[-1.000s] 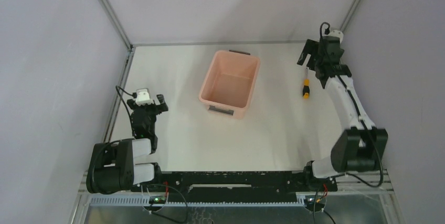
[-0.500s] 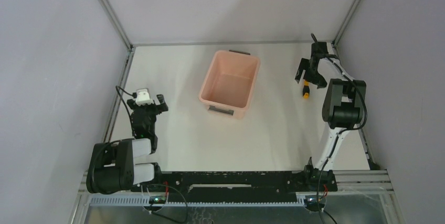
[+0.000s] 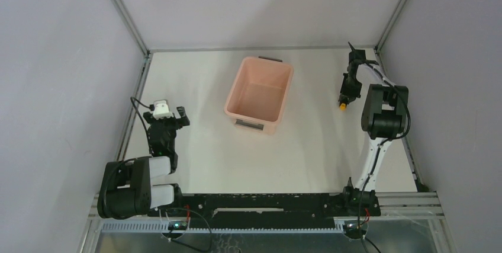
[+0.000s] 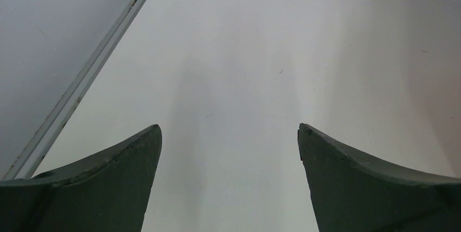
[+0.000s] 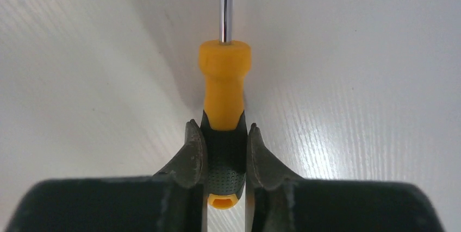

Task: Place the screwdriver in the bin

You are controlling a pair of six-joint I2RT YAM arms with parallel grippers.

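Observation:
The screwdriver lies on the white table at the far right, its yellow-orange and black handle toward my wrist camera and its thin metal shaft pointing away. My right gripper is shut on the black part of the handle, one finger on each side. From above, only the yellow butt of the screwdriver peeks out below the right gripper. The pale pink bin stands open and empty mid-table, well left of the screwdriver. My left gripper is open over bare table at the near left.
Grey walls and metal frame rails close in the table on three sides. The right arm's elbow stands folded close to the right wall. The left arm rests near the left rail.
The right arm dropped down over the screwdriver and its jaws went from wide open to shut on the handle. The left arm and the bin stayed put.

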